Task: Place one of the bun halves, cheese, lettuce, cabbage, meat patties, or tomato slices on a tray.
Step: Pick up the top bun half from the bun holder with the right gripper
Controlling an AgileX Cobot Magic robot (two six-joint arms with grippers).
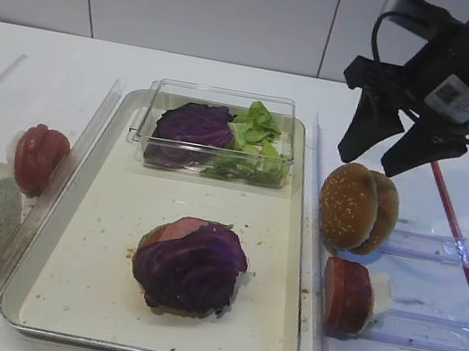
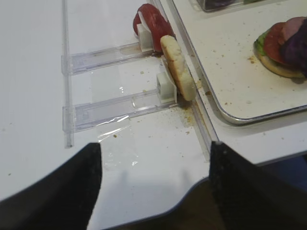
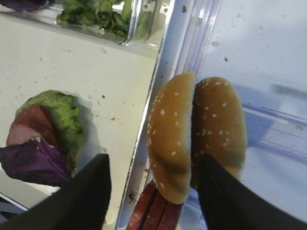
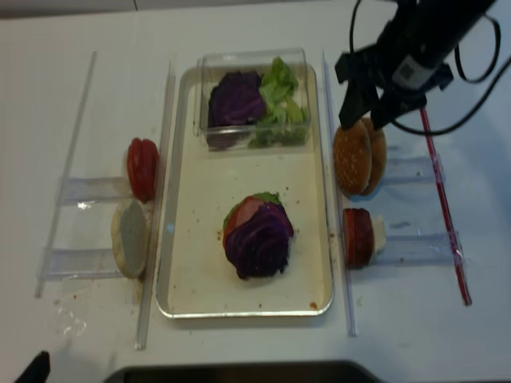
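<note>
ham slice under the cabbage (image 1: 191, 266), largely hidden

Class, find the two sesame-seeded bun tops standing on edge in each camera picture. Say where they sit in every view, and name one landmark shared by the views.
Exterior high: the bun tops stand right of centre, just off the tray.
Right wrist: lower centre, between the open right end effector fingers.
Left wrist: not in it.
Realsense: upper right, beside the tray's right rim.
Shared landmark: the silver tray's rim.
</note>
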